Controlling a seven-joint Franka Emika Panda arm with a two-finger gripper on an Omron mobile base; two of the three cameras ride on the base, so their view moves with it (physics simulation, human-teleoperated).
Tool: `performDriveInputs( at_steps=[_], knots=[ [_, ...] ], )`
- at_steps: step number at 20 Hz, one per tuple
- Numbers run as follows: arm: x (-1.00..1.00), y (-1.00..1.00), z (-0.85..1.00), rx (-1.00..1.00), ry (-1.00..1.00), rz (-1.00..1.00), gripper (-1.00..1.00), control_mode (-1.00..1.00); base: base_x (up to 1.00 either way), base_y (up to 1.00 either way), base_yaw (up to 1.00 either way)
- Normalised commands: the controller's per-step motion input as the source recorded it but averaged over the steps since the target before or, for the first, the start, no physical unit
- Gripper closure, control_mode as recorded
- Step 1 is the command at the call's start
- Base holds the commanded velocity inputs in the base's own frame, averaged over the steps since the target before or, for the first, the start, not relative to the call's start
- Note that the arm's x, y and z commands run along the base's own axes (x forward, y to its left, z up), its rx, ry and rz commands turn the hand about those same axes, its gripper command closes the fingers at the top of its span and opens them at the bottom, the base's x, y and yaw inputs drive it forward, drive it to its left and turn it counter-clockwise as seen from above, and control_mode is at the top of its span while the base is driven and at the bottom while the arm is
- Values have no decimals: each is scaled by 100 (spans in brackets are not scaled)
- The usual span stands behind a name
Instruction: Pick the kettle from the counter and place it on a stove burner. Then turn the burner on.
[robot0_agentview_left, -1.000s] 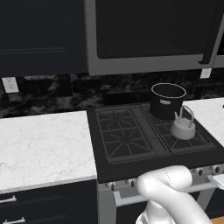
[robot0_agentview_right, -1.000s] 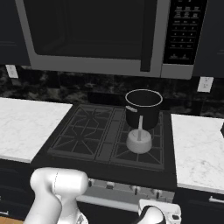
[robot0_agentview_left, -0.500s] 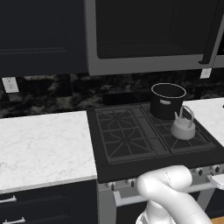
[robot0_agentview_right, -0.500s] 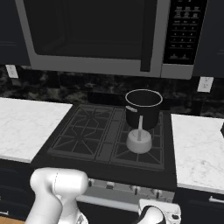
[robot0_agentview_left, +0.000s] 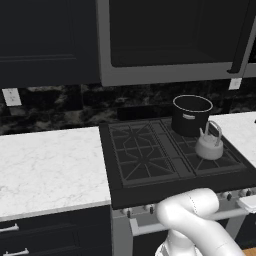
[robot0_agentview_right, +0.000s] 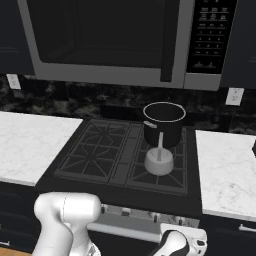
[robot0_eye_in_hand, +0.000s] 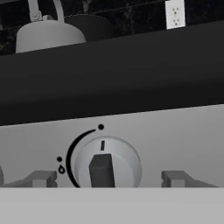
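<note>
Kettle on stove burner, hand released astride knob (flame mark).

Kettle silver-grey, on black grate of stove burner. Pot behind it black, pale rim. Counter white marble, faint grey veins. Backsplash black, white mottling. Knob silver, dark grip, black arc marking. Outlet white.

The small silver-grey kettle stands upright on the front right stove burner, loop handle raised, just before the black pot. White marble counter flanks the cooktop.
</note>
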Motion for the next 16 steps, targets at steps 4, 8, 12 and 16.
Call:
performDriveInputs(
  at_steps=[4, 8, 12, 16],
  knots=[
    [3, 0, 0, 0, 0, 0, -100, -100, 0, 0, 0],
    [0, 0, 0, 0, 0, 0, 100, -100, 0, 0, 0],
    [0, 0, 0, 0, 0, 0, 100, -100, 0, 0, 0],
    [0, 0, 0, 0, 0, 0, 100, -100, 0, 0, 0]
  ],
)
